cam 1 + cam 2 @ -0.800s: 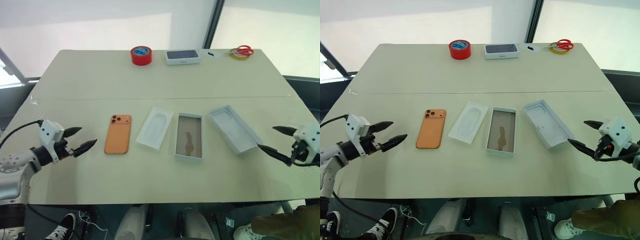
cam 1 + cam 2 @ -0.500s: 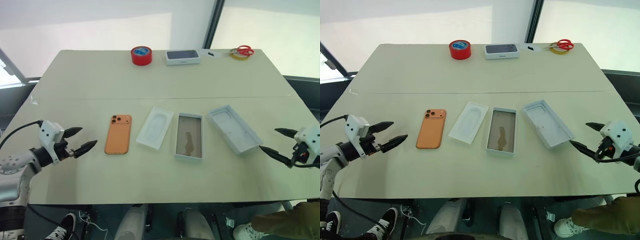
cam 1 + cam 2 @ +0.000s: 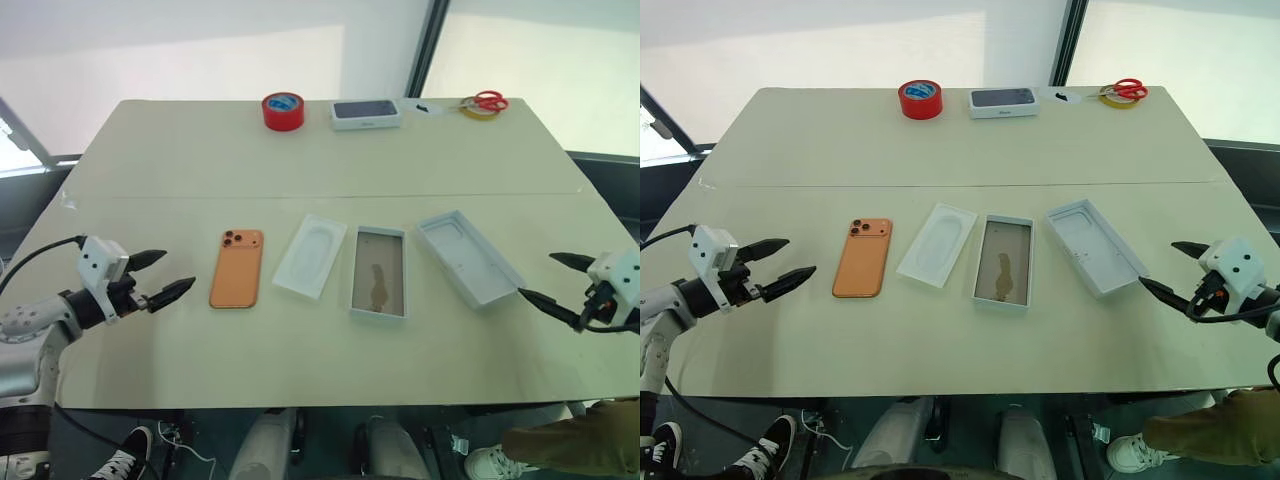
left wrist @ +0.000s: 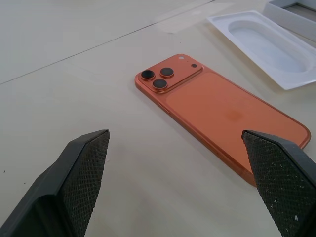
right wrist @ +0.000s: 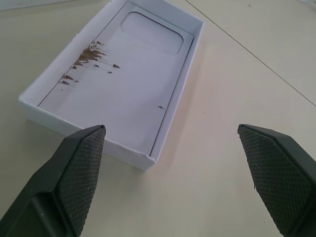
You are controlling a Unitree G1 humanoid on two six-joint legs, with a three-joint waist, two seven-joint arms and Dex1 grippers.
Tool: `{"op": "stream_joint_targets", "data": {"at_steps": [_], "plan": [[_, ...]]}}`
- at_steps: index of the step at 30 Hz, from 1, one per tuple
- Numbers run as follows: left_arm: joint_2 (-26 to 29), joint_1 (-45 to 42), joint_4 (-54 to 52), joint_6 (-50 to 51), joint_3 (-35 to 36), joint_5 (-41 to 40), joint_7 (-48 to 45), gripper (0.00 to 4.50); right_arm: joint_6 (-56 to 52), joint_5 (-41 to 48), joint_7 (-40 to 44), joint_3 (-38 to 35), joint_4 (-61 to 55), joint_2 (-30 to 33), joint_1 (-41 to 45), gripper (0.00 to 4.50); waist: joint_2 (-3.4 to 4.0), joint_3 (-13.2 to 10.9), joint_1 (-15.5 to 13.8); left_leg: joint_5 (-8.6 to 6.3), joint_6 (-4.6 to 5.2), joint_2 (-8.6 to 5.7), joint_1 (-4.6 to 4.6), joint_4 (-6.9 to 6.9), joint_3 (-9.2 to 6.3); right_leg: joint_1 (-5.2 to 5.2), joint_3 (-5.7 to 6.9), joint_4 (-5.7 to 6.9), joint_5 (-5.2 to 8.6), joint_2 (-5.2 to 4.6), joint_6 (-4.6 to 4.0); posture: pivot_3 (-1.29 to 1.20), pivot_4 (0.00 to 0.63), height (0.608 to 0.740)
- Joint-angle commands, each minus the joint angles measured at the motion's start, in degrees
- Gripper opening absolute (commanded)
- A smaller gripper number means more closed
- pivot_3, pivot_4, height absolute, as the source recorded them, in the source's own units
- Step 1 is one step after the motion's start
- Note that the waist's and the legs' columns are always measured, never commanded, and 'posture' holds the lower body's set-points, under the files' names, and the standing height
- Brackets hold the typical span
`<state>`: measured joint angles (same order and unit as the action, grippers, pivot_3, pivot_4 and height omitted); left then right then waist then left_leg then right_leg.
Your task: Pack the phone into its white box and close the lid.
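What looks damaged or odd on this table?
The lid, lying open side up at the right, has brown torn patches on its white inside. The white box shows a brown blotch on its tan floor. The phone looks unharmed.

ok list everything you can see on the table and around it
phone: one, orange, face down, left end of the near row
insert tray: one, white, right of the phone
white box: one, tan inside, middle of the row
lid: one, white, open side up, right end
tape roll: one, red, far edge
box with dark top: one, white, far edge
scissors: one, red handles, far right
left gripper: open, near the phone
right gripper: open, near the lid
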<state>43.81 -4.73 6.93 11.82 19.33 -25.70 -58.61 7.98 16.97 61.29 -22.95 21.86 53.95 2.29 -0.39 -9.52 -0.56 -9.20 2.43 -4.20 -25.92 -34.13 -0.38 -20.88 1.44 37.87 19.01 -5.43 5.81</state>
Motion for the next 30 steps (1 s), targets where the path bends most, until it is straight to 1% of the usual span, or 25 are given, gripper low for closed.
{"op": "stream_joint_targets", "data": {"at_steps": [1, 4, 6, 8, 10, 14, 17, 19, 21, 23, 25, 27, 30], "plan": [[0.58, -1.1, 0.19, -0.6, 2.2, -1.11, 0.3, 4.5, 0.79, 0.29, -0.09, -0.43, -0.48, 0.21, 0.41, 4.49, 0.0, 0.0, -0.01, 0.0, 0.0, 0.0, 0.0, 0.0, 0.0, 0.0, 0.0, 0.0, 0.0, 0.0, 0.0, 0.0, 0.15, 0.738], [0.44, -1.68, 0.04, -0.14, 1.37, -0.42, 1.41, 4.5, 0.68, 0.19, -0.12, 0.11, -1.08, 0.19, 1.02, 4.49, 0.0, 0.0, -0.02, 0.0, 0.0, 0.0, 0.0, 0.0, 0.0, 0.0, 0.0, 0.0, 0.0, 0.0, 0.0, 0.0, 0.15, 0.738], [0.4, -2.25, -0.67, 0.05, -0.18, 1.68, 3.58, 4.5, 0.04, 0.4, -0.16, 0.86, -2.72, 0.09, 1.69, 4.49, 0.0, 0.0, -0.02, 0.0, 0.0, 0.0, 0.0, 0.0, 0.0, 0.0, 0.0, 0.0, 0.0, 0.0, 0.01, 0.0, 0.15, 0.738], [-0.05, -3.4, -3.38, 5.99, -0.89, -1.04, 4.94, 4.5, -1.08, 1.0, -0.21, 2.01, -5.6, -0.12, 2.73, 4.49, 0.0, 0.0, -0.02, 0.0, 0.0, 0.0, 0.0, 0.0, 0.0, 0.0, 0.0, 0.0, -0.01, 0.0, 0.02, 0.0, 0.15, 0.738], [-0.39, -4.84, -5.46, 9.51, -2.25, -1.75, 5.85, 4.5, -3.34, 2.16, -0.33, 3.47, -9.76, -0.7, 4.07, 4.49, 0.0, 0.0, 0.0, 0.0, 0.0, 0.0, 0.0, 0.0, 0.0, 0.0, 0.0, 0.01, -0.03, 0.0, 0.06, 0.0, 0.15, 0.738], [-1.99, -10.21, -8.5, 20.0, -7.0, -4.42, 7.33, 4.5, -6.97, 2.15, -1.34, 8.31, -18.42, -2.61, 8.06, 4.49, 0.0, 0.0, -0.1, 0.0, 0.0, 0.0, 0.0, 0.0, 0.0, -0.01, 0.0, 0.01, -0.07, 0.02, 0.14, 0.0, 0.15, 0.738], [-4.97, -15.62, -8.41, 26.73, -10.15, -5.46, 9.83, 4.5, -8.6, 0.97, -2.2, 12.55, -21.93, -4.53, 12.06, 4.49, -0.02, -0.01, -0.19, 0.01, 0.0, -0.01, -0.01, -0.03, 0.0, 0.0, 0.01, 0.02, -0.09, 0.02, 0.17, 0.0, 0.15, 0.738], [-7.26, -18.63, -7.17, 29.31, -11.35, -4.84, 12.55, 4.5, -10.61, 1.62, -2.67, 14.46, -23.99, -5.89, 13.95, 4.49, -0.06, -0.03, -0.21, 0.02, 0.0, -0.02, -0.02, -0.05, 0.0, 0.01, 0.01, 0.02, -0.1, 0.03, 0.19, 0.0, 0.15, 0.738], [-10.5, -21.04, -6.86, 30.49, -13.38, -3.97, 15.13, 4.5, -11.66, 1.39, -3.07, 16.76, -26.01, -7.45, 15.38, 4.49, -0.07, -0.03, -0.19, 0.09, 0.1, -0.02, -0.02, -0.05, 0.0, 0.0, 0.01, 0.03, -0.11, 0.05, 0.2, 0.0, 0.15, 0.738], [-13.76, -23.12, -6.87, 33.74, -15.06, -3.7, 18.52, 4.5, -12.15, 0.78, -3.48, 18.65, -27.43, -8.75, 16.09, 4.49, -0.07, -0.03, -0.2, 0.11, 0.12, -0.02, -0.02, -0.07, -0.01, 0.04, 0.02, 0.03, -0.11, 0.06, 0.21, 0.0, 0.15, 0.738], [-15.81, -24.21, -6.53, 37.7, -15.64, -5.33, 19.06, 4.5, -12.57, 0.41, -4.02, 19.59, -27.83, -9.62, 16.41, 4.49, -0.09, -0.03, -0.2, 0.11, 0.12, -0.02, -0.02, -0.11, 0.0, 0.07, 0.02, 0.04, -0.11, 0.06, 0.21, 0.0, 0.15, 0.738], [-17.4, -24.49, -6.45, 39.61, -15.78, -5.92, 19.78, 4.5, -12.56, 0.02, -4.38, 20.0, -27.83, -10.13, 16.45, 4.49, -0.1, -0.03, -0.15, 0.11, 0.12, -0.02, -0.02, -0.13, 0.0, 0.08, 0.02, 0.06, -0.11, 0.08, 0.21, 0.0, 0.15, 0.738], [-21.91, -24.97, -5.77, 40.74, -16.48, -4.82, 24.22, 4.5, -12.76, -0.15, -5.06, 20.72, -28.67, -11.04, 16.36, 4.49, -0.11, -0.04, -0.16, 0.13, 0.1, -0.02, -0.01, -0.12, -0.01, 0.08, 0.02, 0.1, -0.11, 0.09, 0.21, 0.0, 0.15, 0.738]]}}
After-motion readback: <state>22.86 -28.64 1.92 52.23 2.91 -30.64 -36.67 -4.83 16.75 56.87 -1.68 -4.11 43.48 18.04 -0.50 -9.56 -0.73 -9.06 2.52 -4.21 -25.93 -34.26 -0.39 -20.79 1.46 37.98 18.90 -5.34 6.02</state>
